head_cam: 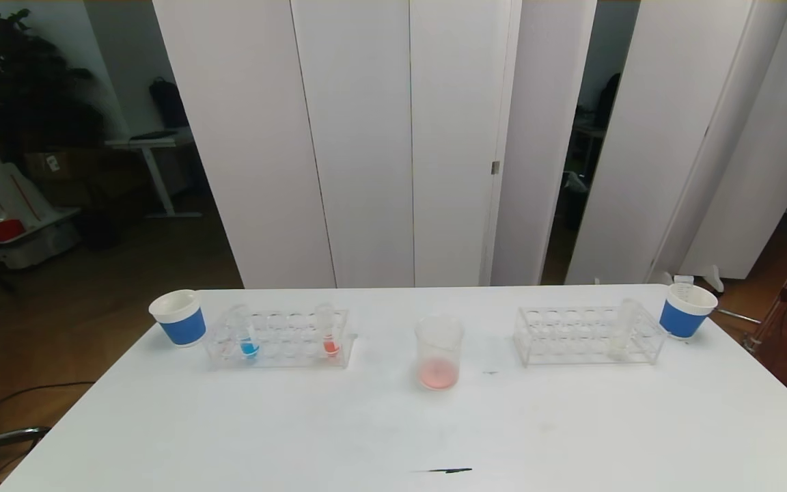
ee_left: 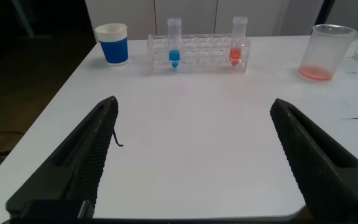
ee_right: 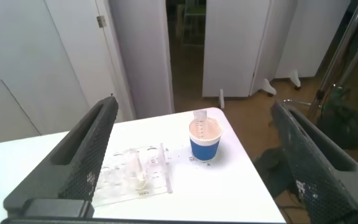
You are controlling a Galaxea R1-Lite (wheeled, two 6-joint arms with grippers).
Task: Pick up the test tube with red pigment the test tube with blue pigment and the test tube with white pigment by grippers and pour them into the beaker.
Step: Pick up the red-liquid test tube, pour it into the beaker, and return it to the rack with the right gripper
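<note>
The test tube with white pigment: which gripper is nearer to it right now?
Right. The right gripper, open, looks down on the test tube with white pigment in its rack. The left gripper, open, faces the other rack, with the blue and red tubes; the white tube is outside its view.

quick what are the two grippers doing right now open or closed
Left gripper: open, holding nothing, above the white table.
Right gripper: open, holding nothing.

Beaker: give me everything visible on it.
The beaker is a clear cylinder with a flared rim, plastic or glass by its look. It stands upright on the white table, about midway between the two clear racks, touching neither. A shallow layer of pink-red liquid covers its bottom. Nothing but the table touches it.
</note>
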